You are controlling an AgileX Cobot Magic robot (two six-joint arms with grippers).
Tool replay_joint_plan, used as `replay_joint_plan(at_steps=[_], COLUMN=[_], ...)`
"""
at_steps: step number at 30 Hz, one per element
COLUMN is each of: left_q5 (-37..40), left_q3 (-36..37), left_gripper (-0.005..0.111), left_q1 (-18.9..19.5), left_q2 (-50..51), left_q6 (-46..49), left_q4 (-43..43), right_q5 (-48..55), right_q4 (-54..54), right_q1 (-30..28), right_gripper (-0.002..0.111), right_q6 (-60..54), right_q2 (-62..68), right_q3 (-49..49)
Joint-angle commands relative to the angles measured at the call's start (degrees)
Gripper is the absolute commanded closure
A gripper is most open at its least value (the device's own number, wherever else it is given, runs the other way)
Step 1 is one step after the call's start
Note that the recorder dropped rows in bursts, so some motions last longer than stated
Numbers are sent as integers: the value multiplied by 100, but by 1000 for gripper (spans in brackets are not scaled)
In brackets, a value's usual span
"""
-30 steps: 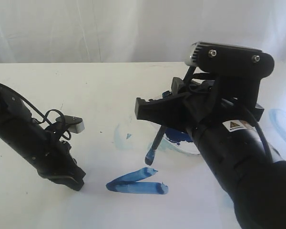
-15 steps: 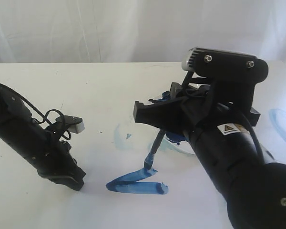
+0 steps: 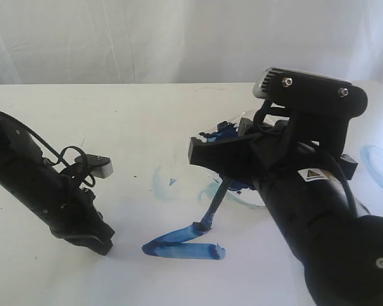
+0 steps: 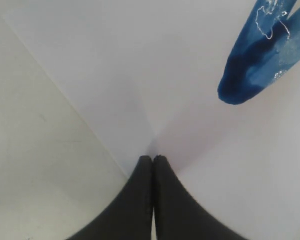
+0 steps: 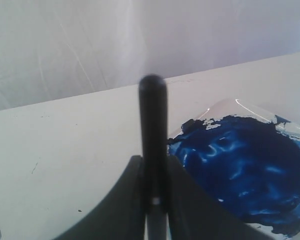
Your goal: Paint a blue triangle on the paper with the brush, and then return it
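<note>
The brush (image 3: 216, 204) leans in my right gripper (image 3: 204, 155), which is shut on its black handle (image 5: 154, 125). Its blue tip touches the right end of the upper stroke. The blue triangle (image 3: 182, 245) shows as two thick mid-blue strokes that meet at the left and stay apart at the right, on the white paper (image 3: 179, 280). My left gripper (image 3: 92, 242) is shut and empty, pressed down near the paper's left edge. In the left wrist view its fingertips (image 4: 147, 161) rest by the paper (image 4: 190, 75) edge, with a stroke end (image 4: 260, 60) nearby.
A clear paint dish (image 5: 230, 107) holding dark navy paint (image 5: 240, 170) sits just behind the right gripper, partly hidden in the exterior view. Pale blue smears (image 3: 159, 182) mark the table near the strokes, and another smear (image 3: 376, 159) lies at the right edge.
The right gripper has shifted right and lowered. The brush tip, lifted a second ago, now rests on the end of the upper stroke. The left arm has not moved.
</note>
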Motion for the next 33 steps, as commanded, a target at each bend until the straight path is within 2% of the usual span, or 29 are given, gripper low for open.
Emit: replay_joint_plan(at_steps=[1, 28, 33], left_q5=[100, 90, 90], left_q3=[45, 45, 45], left_gripper=[107, 107, 107], left_q1=[-26, -26, -26], left_q2=[20, 20, 20], left_q6=[-2, -2, -2], left_q4=[-64, -64, -64], right_q5=[-12, -12, -12], right_q4=[196, 590, 795], right_q1=[-12, -2, -2], right_gripper=[108, 108, 108], right_q6=[-110, -390, -728], right_q2=[0, -76, -346], right_q3=[20, 20, 20])
